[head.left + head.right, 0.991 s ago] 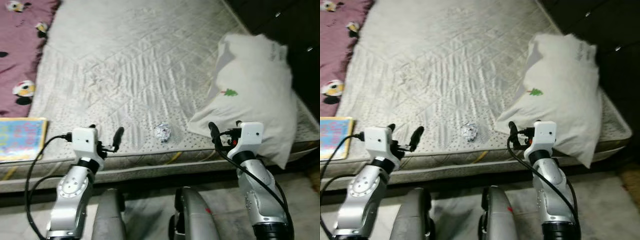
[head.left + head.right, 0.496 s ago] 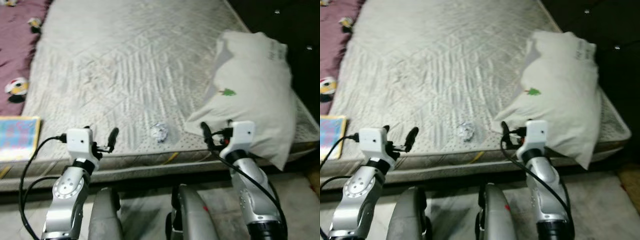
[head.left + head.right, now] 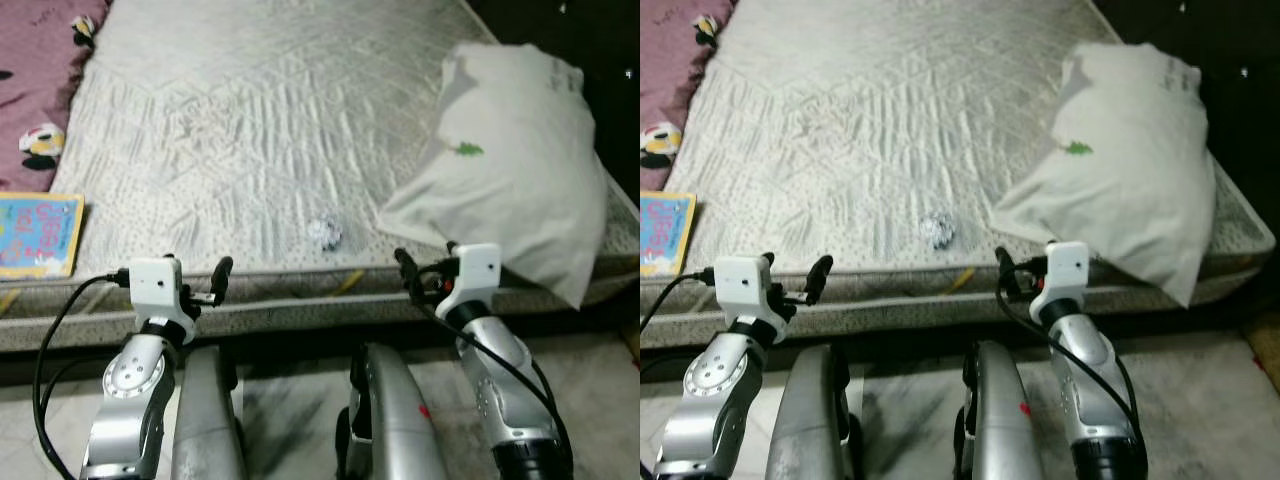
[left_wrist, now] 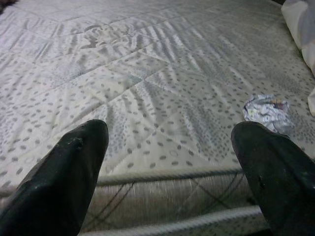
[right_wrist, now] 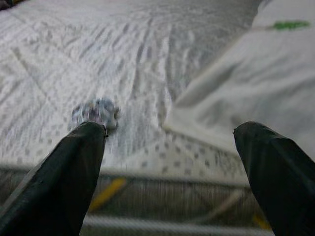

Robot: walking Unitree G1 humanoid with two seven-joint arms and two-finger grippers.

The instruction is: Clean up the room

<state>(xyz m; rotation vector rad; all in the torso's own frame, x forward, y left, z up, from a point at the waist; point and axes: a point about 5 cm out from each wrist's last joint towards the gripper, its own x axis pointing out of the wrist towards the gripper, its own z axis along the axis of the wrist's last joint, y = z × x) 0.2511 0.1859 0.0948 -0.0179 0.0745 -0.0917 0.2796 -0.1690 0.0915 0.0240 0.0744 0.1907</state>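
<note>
Standing at the side edge of the mattress [image 3: 300,130]. Target: crumpled paper ball [image 3: 324,232], lying on the mattress near that edge, just left of the white pillow's [image 3: 520,170] lower corner, not touching it.

My left gripper [image 4: 172,162] and right gripper [image 5: 170,162] both hover at the mattress edge, fingers spread wide, nothing between them. The ball sits between the two, slightly nearer the right.

Judgement: ball is very light, crushable, not fragile; it may roll or skid on the quilted fabric if nudged. Best hold: straddle its middle from above, close gently.

A colourful book [image 3: 38,235] lies at the mattress's left edge.
</note>
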